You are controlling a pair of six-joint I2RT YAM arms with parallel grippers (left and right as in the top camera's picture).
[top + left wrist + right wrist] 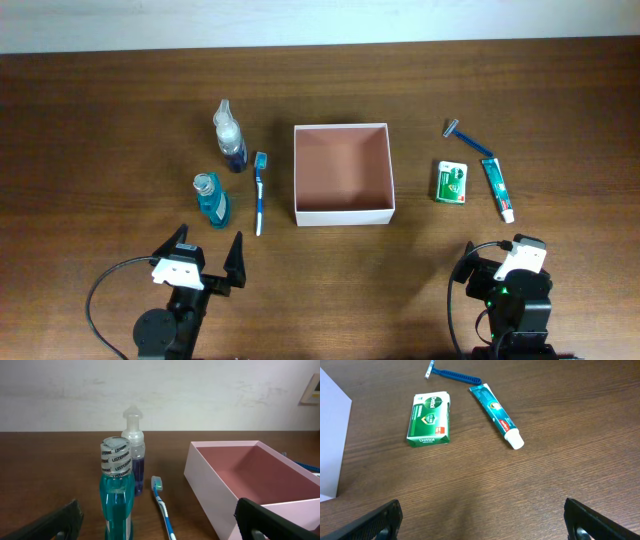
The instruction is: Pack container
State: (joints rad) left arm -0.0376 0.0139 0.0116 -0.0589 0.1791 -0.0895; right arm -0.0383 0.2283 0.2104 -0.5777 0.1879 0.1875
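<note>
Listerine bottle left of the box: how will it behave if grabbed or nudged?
Likely tippy: the mouthwash bottle stands upright, tall and narrow, so a high nudge could topple it. Probably heavy for its size: blue liquid fills it nearly to the neck. The smooth clear plastic may slip in a light grip.

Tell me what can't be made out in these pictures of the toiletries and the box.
- Mouthwash bottle: base cut off by the bottom edge, left wrist view.
- Spray bottle: base partly hidden behind the mouthwash bottle, same view.
- Toothbrush: handle end cut off by the bottom edge there.
- Container: near end cut off by the bottom edge; right wrist view shows only a wall sliver.
- Toothpaste: print too small to read.
</note>
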